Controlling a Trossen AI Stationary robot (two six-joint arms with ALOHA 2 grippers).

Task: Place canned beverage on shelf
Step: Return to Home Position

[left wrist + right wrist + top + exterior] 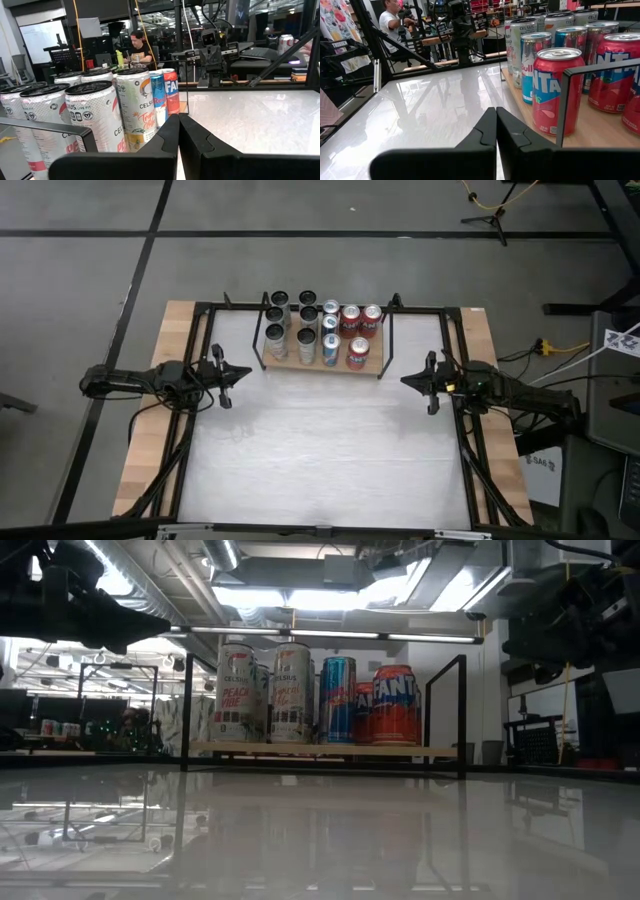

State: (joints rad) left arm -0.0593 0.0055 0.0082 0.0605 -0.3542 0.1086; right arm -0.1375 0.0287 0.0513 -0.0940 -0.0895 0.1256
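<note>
High view: cans [308, 312] crowd the shelf [372, 361]; left gripper [246, 370], right gripper [404, 380] flank it.

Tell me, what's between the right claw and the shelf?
Bare white tabletop and a black rod upright lie between the right gripper and the shelf; the high view shows it.

High camera looks down on the shelf [290, 364]; low camera faces it level; wrist cameras sit close beside it.

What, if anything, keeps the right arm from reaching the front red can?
Probably yes, though not straight in. The right claw sits shut off the shelf end, and a black rod upright stands between it and the front red can; coming from above looks free.
</note>
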